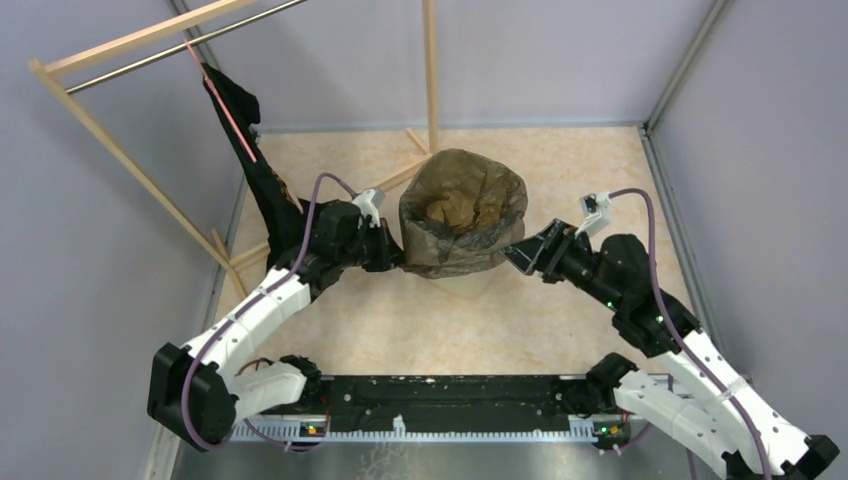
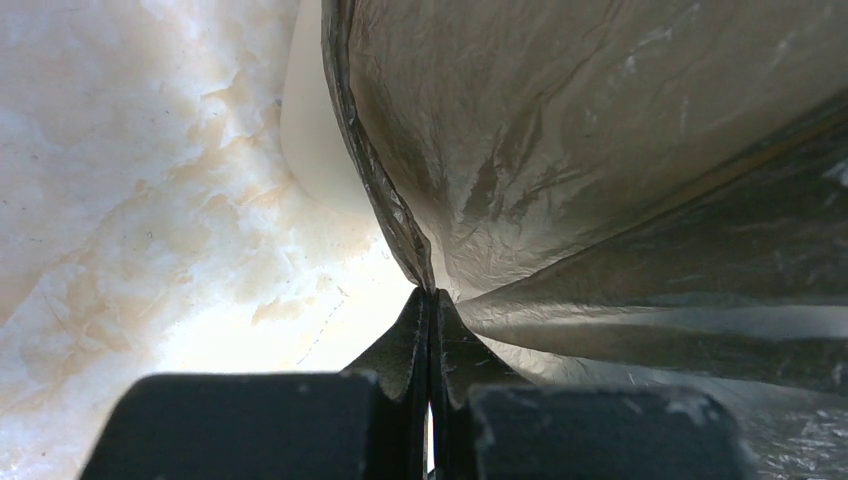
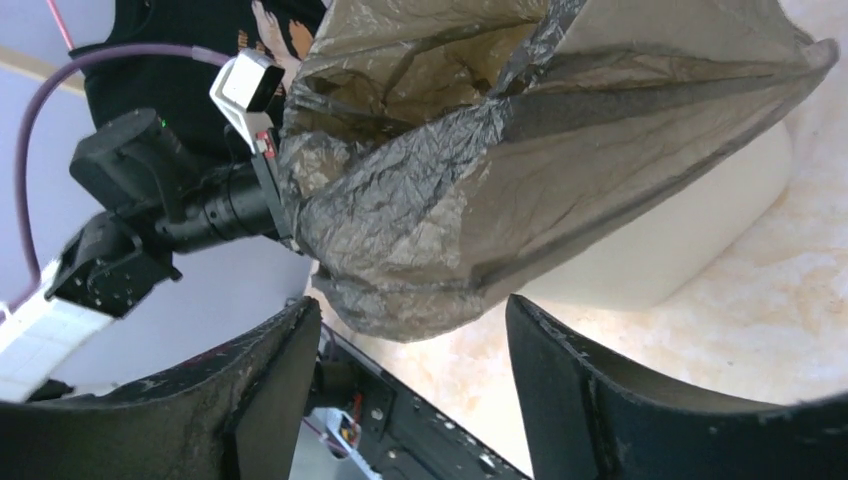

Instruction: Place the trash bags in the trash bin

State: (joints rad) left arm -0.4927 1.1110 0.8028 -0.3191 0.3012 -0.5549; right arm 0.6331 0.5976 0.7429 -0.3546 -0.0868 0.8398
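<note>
A translucent grey-brown trash bag (image 1: pixel 462 212) is draped over the mouth of the cream trash bin (image 1: pixel 470 284), covering most of it; only the bin's lower wall shows. My left gripper (image 1: pixel 398 260) is shut on the bag's left edge, and the pinched plastic shows in the left wrist view (image 2: pixel 432 290). The bin wall shows there too (image 2: pixel 315 140). My right gripper (image 1: pixel 512 252) is open and empty just right of the bag. In the right wrist view its fingers (image 3: pixel 560 370) frame the hanging bag (image 3: pixel 470 200) and the bin (image 3: pixel 680 240).
A wooden rack (image 1: pixel 120 150) stands at the back left with black cloth (image 1: pixel 250 170) hanging from it. A wooden post (image 1: pixel 431 70) rises behind the bin. Grey walls close in the marble table (image 1: pixel 420 330) on three sides. A black rail (image 1: pixel 440 395) lies between the arm bases.
</note>
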